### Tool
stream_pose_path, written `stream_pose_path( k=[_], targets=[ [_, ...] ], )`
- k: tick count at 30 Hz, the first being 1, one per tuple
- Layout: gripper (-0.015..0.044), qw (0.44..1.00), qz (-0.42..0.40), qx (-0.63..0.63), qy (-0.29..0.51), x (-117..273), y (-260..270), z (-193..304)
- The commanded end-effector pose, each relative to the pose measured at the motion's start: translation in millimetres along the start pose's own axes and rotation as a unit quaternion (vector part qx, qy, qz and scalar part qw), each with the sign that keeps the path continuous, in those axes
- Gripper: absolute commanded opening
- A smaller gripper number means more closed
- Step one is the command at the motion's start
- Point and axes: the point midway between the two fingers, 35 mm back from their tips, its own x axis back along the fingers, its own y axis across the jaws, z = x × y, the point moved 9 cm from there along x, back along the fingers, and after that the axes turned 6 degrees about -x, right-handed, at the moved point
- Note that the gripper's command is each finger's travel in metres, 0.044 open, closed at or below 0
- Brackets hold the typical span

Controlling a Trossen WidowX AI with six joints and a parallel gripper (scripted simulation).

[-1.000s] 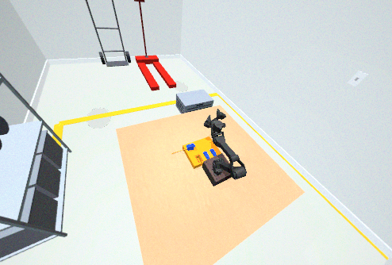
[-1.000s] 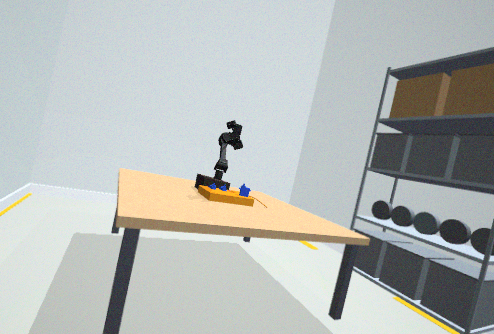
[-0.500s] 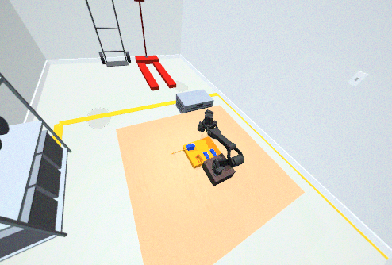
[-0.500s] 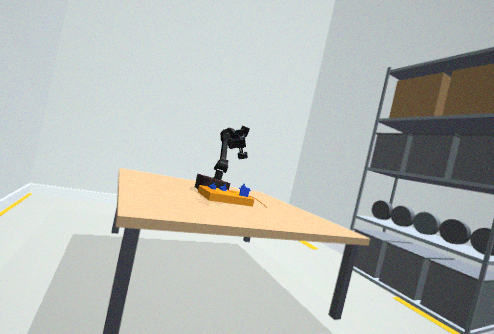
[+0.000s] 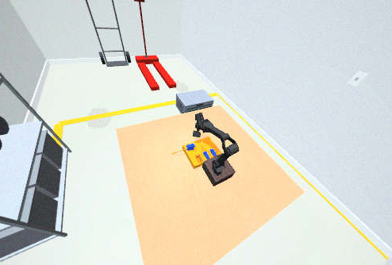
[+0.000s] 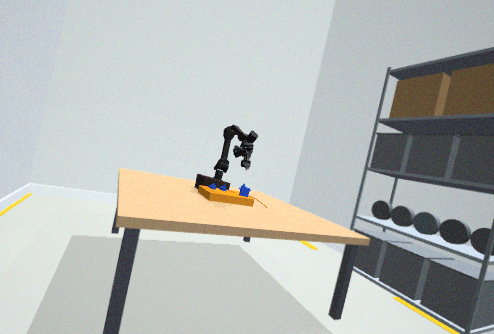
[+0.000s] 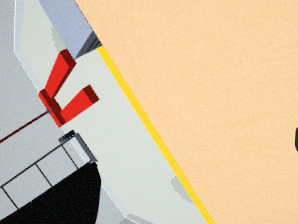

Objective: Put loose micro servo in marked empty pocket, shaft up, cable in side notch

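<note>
Table (image 6: 170, 210) – pale matt wood look; deck (image 5: 200, 152) – matt orange plastic; arm (image 5: 222, 139) – dark matt; shelving (image 6: 380, 165) – grey metal.

A red pallet jack (image 5: 154, 73) lies at the far wall, a grey hand truck (image 5: 113, 59) just left of it. Near the counter's (image 5: 182, 206) far edge sits a grey box (image 5: 194, 101). Metal shelving (image 6: 445, 200) stands right.
</note>
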Motion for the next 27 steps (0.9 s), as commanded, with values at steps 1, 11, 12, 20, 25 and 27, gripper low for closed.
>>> stream_pose_path(
  k=[1,11,12,20,25,27],
  targets=[
    [0.0440,0.998,0.059,0.018,-0.009,-11.5,-8.7,7.5],
    [0.0440,0.974,0.215,0.059,-0.045,-32.2,-37.9,24.1],
    [0.0440,0.970,0.230,0.063,-0.049,-33.7,-40.9,25.6],
    [0.0440,0.929,0.348,0.089,-0.084,-42.2,-65.2,35.6],
    [0.0440,0.907,0.397,0.098,-0.101,-44.1,-75.4,39.4],
    [0.0440,0.907,0.397,0.098,-0.101,-44.1,-75.4,39.4]
  ],
)
